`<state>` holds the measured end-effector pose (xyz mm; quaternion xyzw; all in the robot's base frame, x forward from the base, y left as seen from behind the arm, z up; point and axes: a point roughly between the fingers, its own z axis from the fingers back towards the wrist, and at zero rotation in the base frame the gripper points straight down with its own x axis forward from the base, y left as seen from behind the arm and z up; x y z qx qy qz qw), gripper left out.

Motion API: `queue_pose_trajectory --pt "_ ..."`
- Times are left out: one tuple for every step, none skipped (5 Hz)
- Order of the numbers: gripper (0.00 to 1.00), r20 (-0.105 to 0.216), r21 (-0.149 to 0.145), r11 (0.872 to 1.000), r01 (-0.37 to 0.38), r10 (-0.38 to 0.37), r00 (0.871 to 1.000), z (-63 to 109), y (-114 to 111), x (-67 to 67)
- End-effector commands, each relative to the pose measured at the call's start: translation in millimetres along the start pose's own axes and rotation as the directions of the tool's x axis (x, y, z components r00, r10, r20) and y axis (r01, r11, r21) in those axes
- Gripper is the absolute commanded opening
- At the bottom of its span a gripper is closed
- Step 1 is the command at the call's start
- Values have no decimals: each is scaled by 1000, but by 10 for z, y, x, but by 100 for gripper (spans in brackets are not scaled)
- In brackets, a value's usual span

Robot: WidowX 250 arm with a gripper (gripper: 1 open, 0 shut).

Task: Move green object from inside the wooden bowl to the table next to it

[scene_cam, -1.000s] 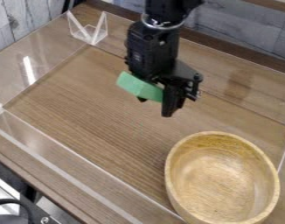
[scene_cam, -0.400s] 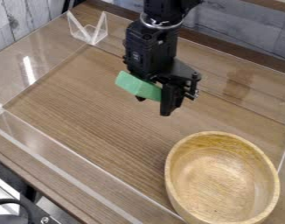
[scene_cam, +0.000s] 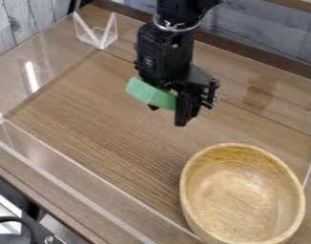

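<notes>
Green object: a mint-green block, held up off the table between the gripper's fingers, to the upper left of the wooden bowl and well apart from it. Only its left part shows; the rest is hidden behind the gripper body.
Table: brown wood-grain top with low clear walls round its edges. The surface under the gripper is bare wood.
Wooden bowl: round, shallow, light tan, thick-rimmed. It stands at the lower right of the table with nothing inside it.
Gripper: black, pointing straight down above the middle of the table. Its jaws stand partly apart, closed on the green object; one dark finger reaches down past the block on its right side.
Block relative to gripper: the block sits between the fingers near their lower end and juts out to the left of the gripper, tilted slightly.
Block relative to table: its underside is well clear of the wood.
Change from the earlier frame: none visible. Gripper, block and bowl stand in the same places as one second ago, and the jaw spacing is the same.
</notes>
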<state>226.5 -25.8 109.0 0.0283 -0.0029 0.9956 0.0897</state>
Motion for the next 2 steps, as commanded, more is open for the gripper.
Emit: queue_pose_trajectory --pt "0 -41 -4 979 -204 203 978 13 -427 -157" --pt "0 -42 10 963 -271 271 962 -13 -341 -222"
